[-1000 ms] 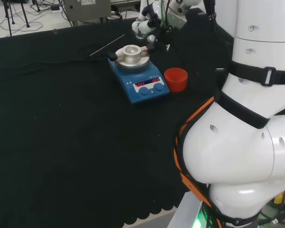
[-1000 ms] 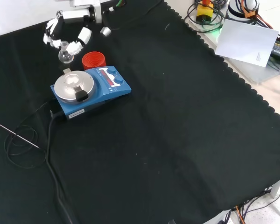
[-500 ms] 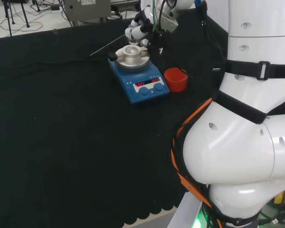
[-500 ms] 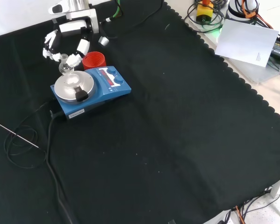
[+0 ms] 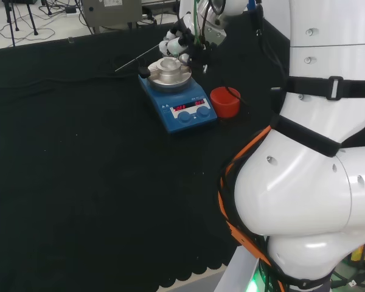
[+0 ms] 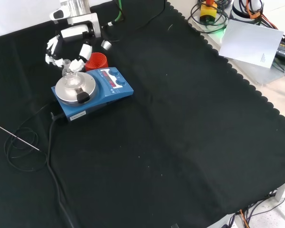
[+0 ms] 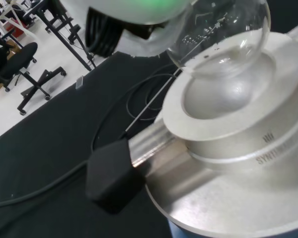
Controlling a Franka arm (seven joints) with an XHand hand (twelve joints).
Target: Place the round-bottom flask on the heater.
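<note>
A clear round-bottom flask hangs just above the bowl-shaped metal block of the blue heater. In the front view the flask is over the block's far side, its neck held between the curled fingers of the hand. In the head view the hand sits right above the silver block. The wrist view shows a small gap between the flask's belly and the bowl.
A red ribbed ring stand sits right behind the heater in the front view. A black cable and a thin probe wire trail off the heater to the left. A black knob juts from the block.
The hand has carried the flask from beside the red ring toward the heater and lowered it over the block's bowl.
</note>
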